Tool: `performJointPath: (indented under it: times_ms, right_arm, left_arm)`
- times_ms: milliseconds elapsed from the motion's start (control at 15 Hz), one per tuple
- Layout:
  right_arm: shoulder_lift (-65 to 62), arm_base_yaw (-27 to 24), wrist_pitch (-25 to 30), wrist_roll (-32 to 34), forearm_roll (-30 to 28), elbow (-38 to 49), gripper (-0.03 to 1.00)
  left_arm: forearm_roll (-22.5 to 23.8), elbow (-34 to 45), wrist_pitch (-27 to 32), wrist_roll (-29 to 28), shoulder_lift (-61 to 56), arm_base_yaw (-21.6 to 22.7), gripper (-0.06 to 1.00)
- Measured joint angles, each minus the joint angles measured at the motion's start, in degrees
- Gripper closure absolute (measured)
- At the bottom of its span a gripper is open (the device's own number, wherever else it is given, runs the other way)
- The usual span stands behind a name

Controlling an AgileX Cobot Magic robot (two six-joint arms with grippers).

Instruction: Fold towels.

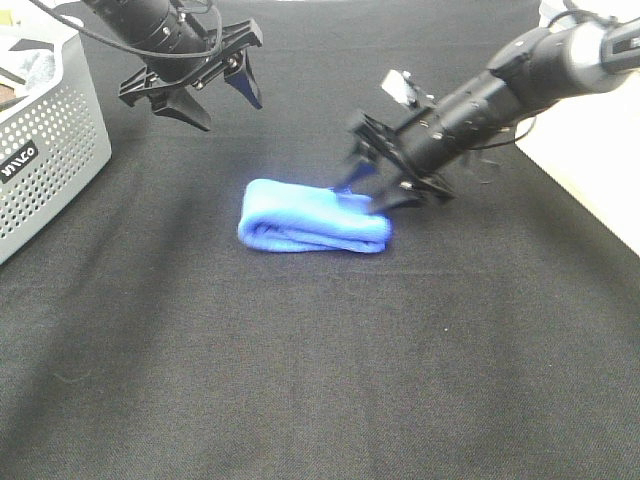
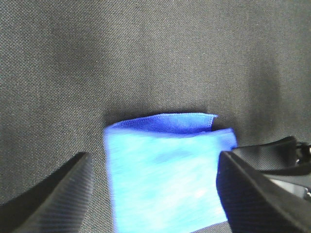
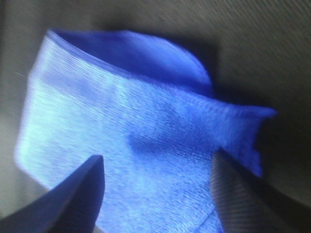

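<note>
The blue towel lies folded into a thick, narrow bundle on the black cloth near the middle of the table. My right gripper is at its right end, low over the fabric. Its fingers are apart, and the right wrist view shows the towel filling the space between them. My left gripper hangs open and empty above and behind the towel's left end. In the left wrist view the towel lies flat below the spread fingers. The white tag is not visible.
A perforated grey basket stands at the left edge with contents partly visible. The black cloth covers the table. A pale bare strip runs along the right side.
</note>
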Motion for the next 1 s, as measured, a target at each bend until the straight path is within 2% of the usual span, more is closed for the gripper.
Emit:
performJointPath:
  times_ms: [400,533,667,800,933,1000]
  right_arm:
    - [-3.21,0.00,1.26,2.29,-5.84,-0.06,0.36]
    - [-6.25,0.00,1.26,3.09,-11.17,-0.06,0.36]
    - [-8.71,0.00,1.89,7.62,-17.65,-0.06,0.36]
    - [-12.95,0.00,5.44,11.23,-23.09,-0.06,0.36]
    - [-17.02,0.00,8.54,11.63,-24.01,-0.06,0.36]
    - [-17.02,0.00,8.54,11.63,-24.01,-0.06,0.36]
  left_arm:
    - [0.40,0.00,1.49,0.74,0.00,0.00,0.26]
    - [1.03,0.00,4.13,2.12,-0.11,0.00,0.26]
    - [2.75,0.00,7.39,3.27,-0.97,0.00,0.26]
    - [5.10,0.00,11.23,3.67,-4.18,0.00,0.26]
    - [8.71,0.00,14.32,4.76,-7.73,-0.92,0.26]
    - [8.71,0.00,14.32,4.76,-7.73,-0.92,0.26]
